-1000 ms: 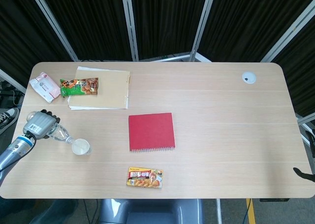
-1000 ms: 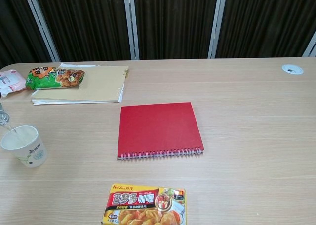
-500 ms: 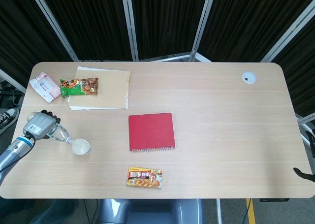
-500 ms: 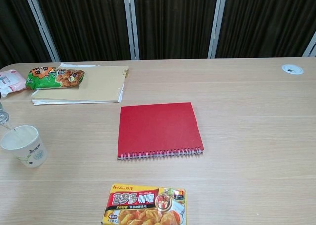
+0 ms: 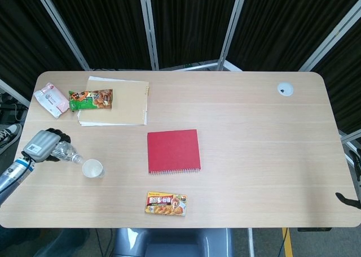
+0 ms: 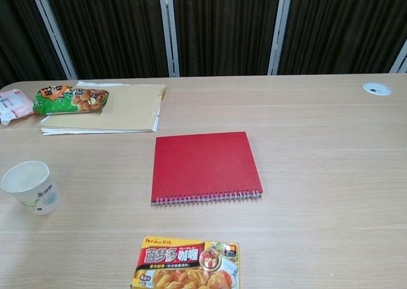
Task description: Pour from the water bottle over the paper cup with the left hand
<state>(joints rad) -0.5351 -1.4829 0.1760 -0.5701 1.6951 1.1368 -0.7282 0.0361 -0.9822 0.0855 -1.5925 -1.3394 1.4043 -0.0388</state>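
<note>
Head view: the left hand (image 5: 40,146) sits at the left edge of the table (image 5: 254,144), its fingers wrapped around the base end of the water bottle (image 5: 63,152), which it holds tilted. The clear bottle extends from the hand toward the right and slightly toward the near edge, and its neck ends just beside the rim of the paper cup (image 5: 92,169); whether neck and rim touch cannot be told at this size. The cup stands upright on the table, to the right of the hand and nearer the front edge, apart from the hand itself. The left forearm runs off the frame at the lower left.

Chest view: the cup (image 6: 28,187) stands near the left border, white with a small printed pattern on its side, its mouth open upward. Neither the bottle nor the hand shows in this view.

Right hand: only its dark fingers show at the far right edge of the head view; the right hand cannot be seen in the chest view.

Other items: a red spiral notebook (image 5: 174,151) lies flat near the table's middle, well to the right of the cup. A yellow curry box (image 5: 166,203) lies near the front edge. A tan folder (image 5: 121,103) lies at the far left with a green snack bag (image 5: 90,99) on its left part, and a pink tissue pack (image 5: 51,99) lies beside them. A round white grommet (image 5: 285,88) sits at the far right corner.
</note>
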